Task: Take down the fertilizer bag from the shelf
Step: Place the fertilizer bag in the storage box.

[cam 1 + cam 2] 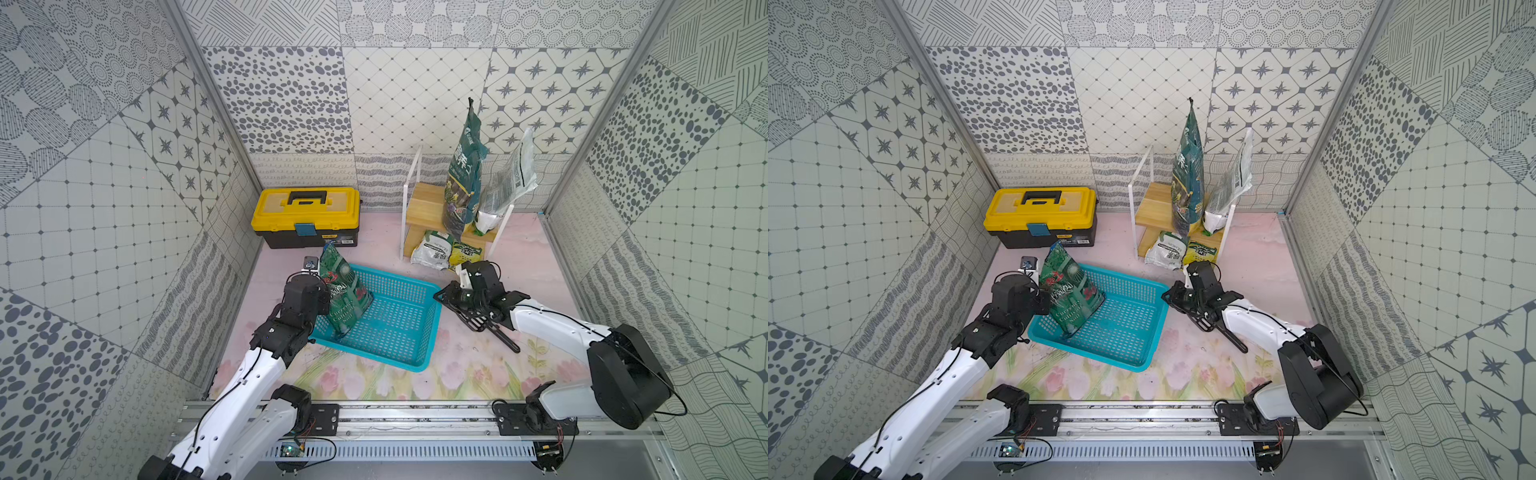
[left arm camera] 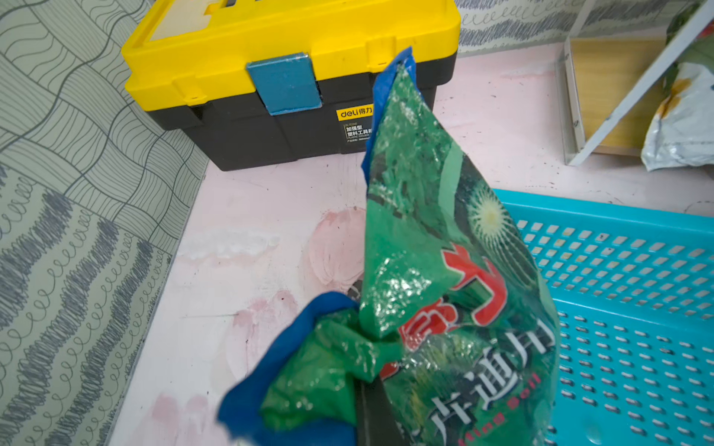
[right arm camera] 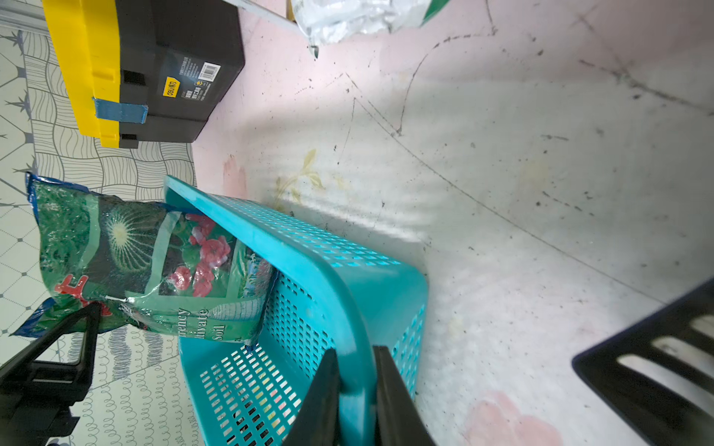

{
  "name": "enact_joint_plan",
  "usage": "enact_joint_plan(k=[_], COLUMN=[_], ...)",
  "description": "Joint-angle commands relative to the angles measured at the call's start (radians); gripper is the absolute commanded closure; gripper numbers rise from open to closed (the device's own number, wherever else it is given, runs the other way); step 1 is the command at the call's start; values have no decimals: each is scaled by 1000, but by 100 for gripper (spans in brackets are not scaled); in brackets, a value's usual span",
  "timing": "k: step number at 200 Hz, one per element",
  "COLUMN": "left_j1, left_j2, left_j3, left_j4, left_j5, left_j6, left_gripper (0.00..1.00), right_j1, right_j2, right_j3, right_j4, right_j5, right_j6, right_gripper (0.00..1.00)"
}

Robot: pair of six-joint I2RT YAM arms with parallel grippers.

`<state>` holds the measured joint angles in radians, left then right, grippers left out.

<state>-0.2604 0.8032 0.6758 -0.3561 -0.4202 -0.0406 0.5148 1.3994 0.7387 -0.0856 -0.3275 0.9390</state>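
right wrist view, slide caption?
Right gripper clamps the rim of the teal basket; left gripper holds the green bag inside.

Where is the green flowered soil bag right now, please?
In both top views, the soil bag is inside the teal basket's left end, held by the left gripper.

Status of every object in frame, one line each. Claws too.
left claw: shut on green soil bag.
right claw: shut on teal basket rim.
green soil bag: off the shelf, tilted, lower end inside teal basket.
teal basket: on the table, nothing else inside.
toolbox: lid closed, latch down.
shelf: standing.
tall dark green bag: upright on shelf.
clear bag: leaning on shelf's side frame.
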Motion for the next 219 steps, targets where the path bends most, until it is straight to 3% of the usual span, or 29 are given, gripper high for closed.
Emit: enact_joint_plan(k=[1,32,65,74,90,95,113,127,193,219], left_j1=[14,13,14,14,15,14,13,13,16,16], left_j2=[-105,-206,-202,-184,-153,-146,-131,-126,15,54], left_j3=[-14,-30,-23,-16,2,7,31,61,374,464], left_j4=[-9,-7,30,27,19,20,43,74,3,-35], left_j5=[-200,-216,-187,-169,-143,-142,-148,-141,-25,153], left_j6=[-164,-166,-113,-110,-124,-131,-130,-103,20,-16], left_gripper=[100,100,99,79,12,1,0,0,0,0], right_j1=[-15,-16,-15,-14,-14,-15,-15,-15,-37,-38], right_j2=[-27,-18,-10,-9,-10,-10,-12,-14,-63,-118], right_j3=[3,14,24,28,33,36,47,57,160,256], right_j4=[-13,-22,-26,-27,-32,-35,-48,-58,-211,-364], right_j5=[47,47,37,35,27,24,12,2,-2,86], right_j6=[-22,-27,-31,-34,-38,-41,-55,-67,-201,-309], right_gripper=[82,82,80,77,63,57,41,35,27,26])
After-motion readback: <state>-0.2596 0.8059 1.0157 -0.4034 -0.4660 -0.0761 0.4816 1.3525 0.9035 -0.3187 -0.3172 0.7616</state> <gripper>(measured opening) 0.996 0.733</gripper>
